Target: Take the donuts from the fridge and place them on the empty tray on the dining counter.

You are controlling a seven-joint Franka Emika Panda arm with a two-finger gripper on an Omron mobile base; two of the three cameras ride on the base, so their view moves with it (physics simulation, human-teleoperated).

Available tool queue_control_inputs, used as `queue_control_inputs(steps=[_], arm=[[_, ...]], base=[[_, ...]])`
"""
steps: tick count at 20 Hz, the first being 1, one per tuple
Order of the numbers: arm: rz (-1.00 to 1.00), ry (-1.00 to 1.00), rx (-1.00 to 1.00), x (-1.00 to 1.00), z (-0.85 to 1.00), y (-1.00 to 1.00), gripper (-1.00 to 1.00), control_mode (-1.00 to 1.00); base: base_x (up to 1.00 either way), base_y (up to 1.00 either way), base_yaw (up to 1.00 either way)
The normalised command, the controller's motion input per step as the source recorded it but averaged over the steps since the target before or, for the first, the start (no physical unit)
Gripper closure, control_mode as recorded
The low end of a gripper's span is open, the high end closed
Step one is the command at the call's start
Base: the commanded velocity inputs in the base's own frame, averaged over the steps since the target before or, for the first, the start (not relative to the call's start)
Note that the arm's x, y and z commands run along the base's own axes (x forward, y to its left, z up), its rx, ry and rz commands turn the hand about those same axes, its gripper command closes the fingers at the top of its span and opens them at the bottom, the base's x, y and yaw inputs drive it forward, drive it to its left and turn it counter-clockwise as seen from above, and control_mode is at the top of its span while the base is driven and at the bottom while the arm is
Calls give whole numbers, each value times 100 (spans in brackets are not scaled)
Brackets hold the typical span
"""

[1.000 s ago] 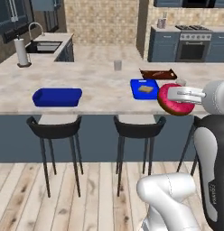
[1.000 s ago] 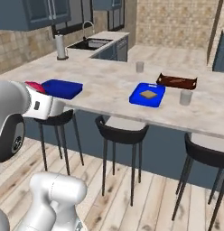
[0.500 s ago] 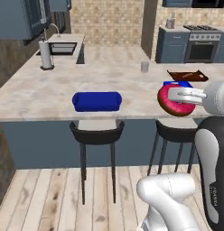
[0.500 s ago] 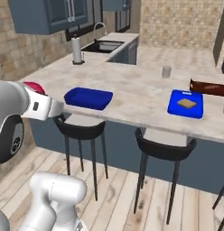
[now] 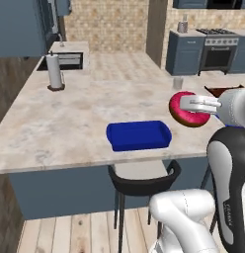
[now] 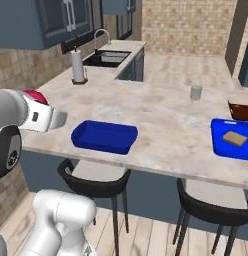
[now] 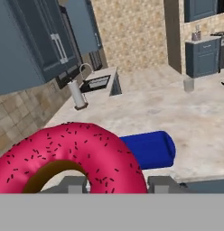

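Note:
A pink-iced donut [image 5: 188, 109] with dark sprinkles hangs in the air, and my gripper [image 5: 199, 104] is shut on it. It floats just right of the empty tray [image 5: 138, 135], above the near edge of the dining counter [image 5: 70, 123]. In the hand view the donut [image 7: 73, 151] fills the lower left between my fingertips [image 7: 161, 183], with the empty tray [image 7: 150, 149] lying beyond it. From the right base view the empty tray [image 6: 103, 136] sits right of my gripper [image 6: 60, 119] near the counter's [image 6: 161, 115] front edge. The fridge is out of view.
A paper towel roll [image 5: 55, 71] stands by the sink [image 5: 67, 60] at the far left. A glass [image 6: 196, 92] stands mid-counter. A blue tray with tan food [image 6: 232, 138] and a dark brown tray [image 6: 241, 110] lie to the right. Black stools [image 5: 142, 180] stand under the counter edge.
The base has driven along the counter, so the whole scene has shifted right and the empty tray now sits in front. The donut stays in the gripper.

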Motion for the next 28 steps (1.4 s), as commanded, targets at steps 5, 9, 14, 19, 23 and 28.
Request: queue_control_inputs(steps=[5, 9, 14, 19, 23, 28], arm=[[0, 0, 0, 0, 0, 0, 100, 100], [0, 0, 0, 0, 0, 0, 100, 100], [0, 0, 0, 0, 0, 0, 100, 100], [11, 25, 1, 80, -65, -1, 100, -100], [5, 17, 5, 100, -91, 0, 100, -100], [0, 5, 0, 100, -100, 13, 100, -100]], base=[[100, -84, 11], [100, -7, 22], [100, 0, 27], [20, 0, 4], [0, 0, 0], [0, 0, 0]])
